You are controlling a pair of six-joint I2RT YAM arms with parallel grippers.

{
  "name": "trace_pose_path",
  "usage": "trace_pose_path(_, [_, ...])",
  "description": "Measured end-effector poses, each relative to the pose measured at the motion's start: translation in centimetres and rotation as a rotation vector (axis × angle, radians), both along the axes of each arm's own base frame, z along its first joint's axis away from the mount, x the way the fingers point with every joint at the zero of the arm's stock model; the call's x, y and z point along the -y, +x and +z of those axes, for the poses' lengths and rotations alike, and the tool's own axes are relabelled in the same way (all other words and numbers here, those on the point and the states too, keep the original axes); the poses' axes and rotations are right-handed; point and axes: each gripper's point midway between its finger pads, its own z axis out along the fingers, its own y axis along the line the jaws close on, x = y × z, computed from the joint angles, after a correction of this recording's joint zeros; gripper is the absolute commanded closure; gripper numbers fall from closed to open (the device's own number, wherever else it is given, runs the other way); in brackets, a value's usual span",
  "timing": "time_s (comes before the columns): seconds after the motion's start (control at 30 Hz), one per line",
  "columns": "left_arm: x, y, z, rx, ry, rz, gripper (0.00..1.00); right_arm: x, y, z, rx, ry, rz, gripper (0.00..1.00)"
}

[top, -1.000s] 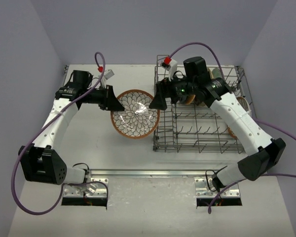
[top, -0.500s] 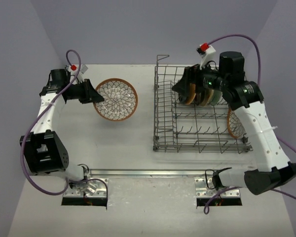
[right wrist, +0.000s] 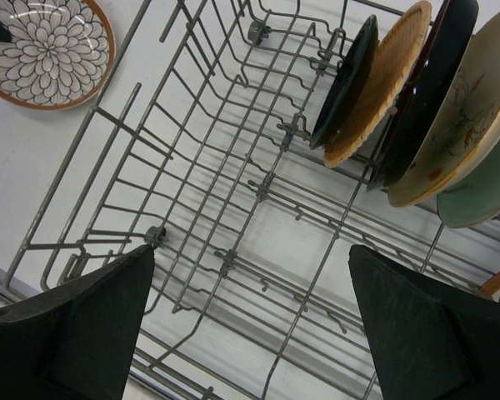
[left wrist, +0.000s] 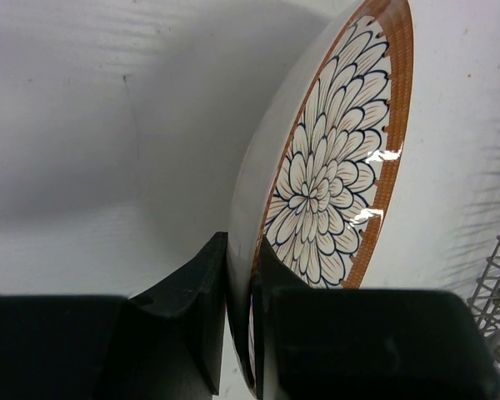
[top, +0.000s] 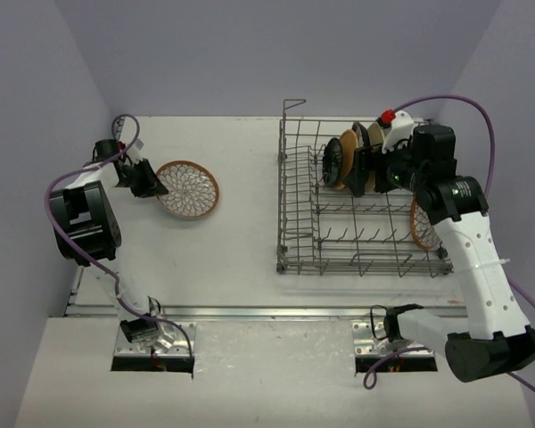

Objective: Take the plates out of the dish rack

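My left gripper is shut on the rim of the white plate with the brown petal pattern, holding it low over the table's left side. The grey wire dish rack stands on the right. Upright in its far row stand a black plate, a tan-orange one, a dark-rimmed one, a cream one and a pale green one. My right gripper hangs open above the rack beside those plates, with nothing between its jaws.
Another patterned plate leans at the rack's right side. A raised wire loop stands at the rack's far left corner. Purple cables trail from both wrists. A metal rail runs along the table's near edge.
My left arm has carried the petal plate leftward, away from the rack. My right arm has drawn back to the right, over the standing plates, still open.
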Motion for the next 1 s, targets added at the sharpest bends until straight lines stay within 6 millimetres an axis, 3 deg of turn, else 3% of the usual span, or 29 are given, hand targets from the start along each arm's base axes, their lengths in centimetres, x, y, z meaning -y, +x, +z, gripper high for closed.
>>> trace_pose_path(0.17, [-0.4,1.8,-0.3,0.033,-0.007,0.021,0.95,1.5,0.1,-0.5,-0.021,-0.023,-0.041,0.01])
trace_pose_path(0.27, [-0.6,2.6,-0.6,0.049,-0.007,0.029,0.74,3.0,0.4,-0.7,-0.046,-0.031,-0.082,0.01])
trace_pose_path(0.37, [-1.2,3.0,-1.3,0.049,0.018,0.046,0.58,4.5,0.9,-1.0,-0.066,-0.036,-0.125,0.01])
trace_pose_path(0.6, [-3.1,3.2,-2.8,0.025,0.116,0.087,0.50,5.7,0.5,-1.6,-0.099,-0.066,-0.137,0.01])
trace_pose_path(0.77, [-5.0,3.4,-2.8,0.025,0.218,0.131,0.44,8.0,0.9,-0.8,-0.091,-0.133,-0.190,0.01])
trace_pose_path(0.87, [-6.4,3.4,-1.3,0.055,0.294,0.164,0.43,10.0,1.6,-1.2,-0.114,-0.179,-0.235,0.01])
trace_pose_path(0.9, [-6.7,3.5,-0.4,0.074,0.323,0.172,0.38,10.8,1.7,-1.5,-0.126,-0.190,-0.253,0.01])
trace_pose_path(0.93, [-6.9,3.5,0.8,0.099,0.351,0.180,0.31,11.6,1.7,-2.0,-0.144,-0.210,-0.272,0.01])
trace_pose_path(1.0, [-7.5,3.5,4.0,0.173,0.414,0.194,0.28,13.4,1.8,-2.9,-0.179,-0.255,-0.314,0.01])
